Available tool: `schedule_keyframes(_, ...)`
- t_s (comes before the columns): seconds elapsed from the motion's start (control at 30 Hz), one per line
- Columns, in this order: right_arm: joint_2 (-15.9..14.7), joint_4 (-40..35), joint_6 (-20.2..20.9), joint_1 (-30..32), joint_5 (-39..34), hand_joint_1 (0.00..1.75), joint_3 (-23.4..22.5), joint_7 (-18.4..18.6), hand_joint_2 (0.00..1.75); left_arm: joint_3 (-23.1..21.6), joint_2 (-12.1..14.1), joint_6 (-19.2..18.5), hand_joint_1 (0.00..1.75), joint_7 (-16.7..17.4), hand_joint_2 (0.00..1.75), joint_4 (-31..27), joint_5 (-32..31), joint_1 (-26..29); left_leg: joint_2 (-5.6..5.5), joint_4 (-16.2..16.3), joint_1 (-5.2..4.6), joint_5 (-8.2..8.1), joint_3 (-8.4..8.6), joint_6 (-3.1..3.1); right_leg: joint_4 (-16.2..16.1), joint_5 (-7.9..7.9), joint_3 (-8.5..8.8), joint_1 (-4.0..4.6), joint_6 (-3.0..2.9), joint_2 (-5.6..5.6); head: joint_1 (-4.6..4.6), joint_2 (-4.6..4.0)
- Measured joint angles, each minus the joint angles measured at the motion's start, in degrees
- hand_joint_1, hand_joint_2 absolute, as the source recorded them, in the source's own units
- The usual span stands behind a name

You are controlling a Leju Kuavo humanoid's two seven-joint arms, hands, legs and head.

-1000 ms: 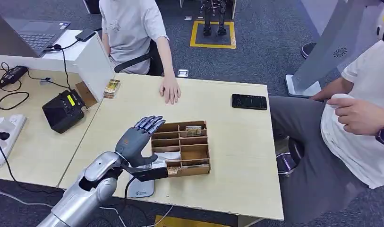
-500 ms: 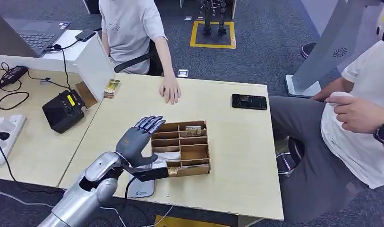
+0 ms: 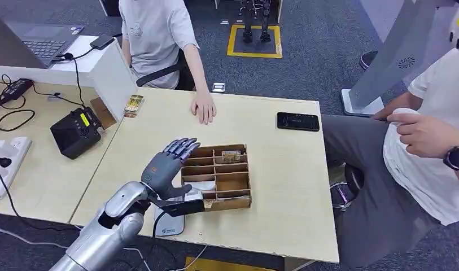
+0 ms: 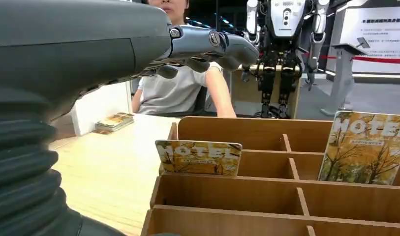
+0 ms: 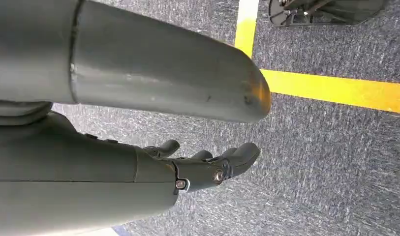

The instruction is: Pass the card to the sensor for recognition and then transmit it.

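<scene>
Card [image 4: 198, 158], yellow-and-brown with "HOTEL" lettering, stands upright in a compartment at the far-left part of the wooden divided tray [image 3: 234, 199]; a second card of the same print [image 4: 366, 147] leans in a compartment further along, and from the head view a card [image 3: 231, 156] shows in the tray's far row. Tray rests on the pale wooden table [image 3: 283, 186], near its front edge. Left hand [image 3: 166, 167]: raised above the tray's left side, fingers extended and apart, thumb out toward the tray, holding nothing; in the left wrist view its fingers [image 4: 210, 46] reach forward above the card without touching it. Right hand [image 5: 202, 169]: hanging over grey carpet with a yellow floor line [image 5: 335, 88], fingers loosely extended, nothing in it. Black sensor box with a yellow label [image 3: 77, 131]: on the adjoining desk, well to the left of the tray. Small stack of cards [image 3: 134, 105]: at the table's far-left corner, beside a white partition [image 3: 111, 73]. Black phone [image 3: 297, 121]: flat on the table's far-right part. Person in a grey shirt [image 3: 153, 34]: seated across the table, one hand [image 3: 203, 107] flat on the tabletop. Second person in a white shirt [image 3: 436, 147]: seated to the right of the table.
</scene>
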Motion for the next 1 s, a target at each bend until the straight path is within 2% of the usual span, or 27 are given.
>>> schedule_keyframes(0.53,0.00,0.00,0.02,-0.02,0.15,0.00,0.00,0.00,0.00,0.00,-0.90,0.00,0.00,0.15,1.75,0.46,0.02,-0.64,0.00,0.00,0.00,0.00,0.00,0.00,0.00,0.00,0.00,0.00,0.00,0.00,0.00,0.00)
schedule_keyframes(1.0,0.00,0.00,0.02,-0.09,0.92,0.00,0.00,0.07,0.00,0.00,-2.40,0.72,0.00,0.94,1.75,3.13,-0.50,-2.09,0.00,0.00,0.00,0.00,0.00,0.00,0.00,0.00,-0.01,0.00,0.00,0.00,0.00,0.00)
